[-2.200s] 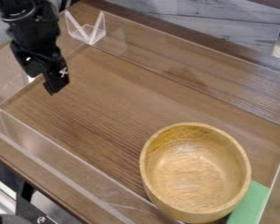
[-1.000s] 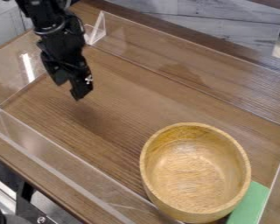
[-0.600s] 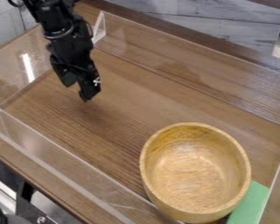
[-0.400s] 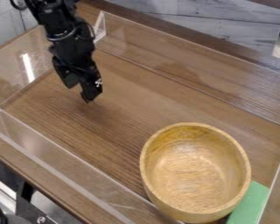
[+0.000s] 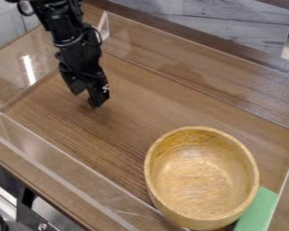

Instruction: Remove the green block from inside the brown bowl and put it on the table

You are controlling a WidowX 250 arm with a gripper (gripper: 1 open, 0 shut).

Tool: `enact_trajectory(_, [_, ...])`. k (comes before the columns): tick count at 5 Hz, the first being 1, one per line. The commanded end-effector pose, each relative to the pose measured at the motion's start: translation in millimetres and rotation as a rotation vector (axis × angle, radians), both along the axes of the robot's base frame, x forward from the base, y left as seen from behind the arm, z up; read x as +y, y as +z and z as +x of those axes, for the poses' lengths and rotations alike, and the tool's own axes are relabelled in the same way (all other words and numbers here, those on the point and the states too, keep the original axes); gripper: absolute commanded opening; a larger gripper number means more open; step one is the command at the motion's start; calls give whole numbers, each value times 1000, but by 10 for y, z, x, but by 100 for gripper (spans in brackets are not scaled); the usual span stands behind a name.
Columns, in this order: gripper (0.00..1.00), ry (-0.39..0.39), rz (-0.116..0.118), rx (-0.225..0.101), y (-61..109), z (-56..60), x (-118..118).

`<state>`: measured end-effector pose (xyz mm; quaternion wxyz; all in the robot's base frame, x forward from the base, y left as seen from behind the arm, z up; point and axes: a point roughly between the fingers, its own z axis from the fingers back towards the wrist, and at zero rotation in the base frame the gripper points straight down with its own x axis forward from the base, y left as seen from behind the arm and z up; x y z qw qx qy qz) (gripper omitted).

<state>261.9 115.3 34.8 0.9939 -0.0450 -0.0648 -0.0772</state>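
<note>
Green block is partly hidden at the bowl's lower right edge; the brown bowl [image 5: 202, 178] at five o'clock shows only a bare hollow. My gripper [image 5: 86, 88] hangs low over the table [image 5: 172, 90] at ten o'clock, jaws spread wide, holding nothing, well apart from the bowl.

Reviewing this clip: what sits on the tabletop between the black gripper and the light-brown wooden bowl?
Nothing. In the camera view, the stretch of brown wood-grain table between the black gripper and the round light-brown wooden bowl is bare.
</note>
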Motion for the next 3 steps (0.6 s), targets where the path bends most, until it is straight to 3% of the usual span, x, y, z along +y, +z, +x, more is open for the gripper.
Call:
enact_trajectory(1, [100, -1, 19, -48, 101, 149, 43])
enact_trajectory(2, [100, 4, 13, -42, 69, 164, 45])
enact_trajectory(3, [0, 7, 2, -23, 67, 171, 35])
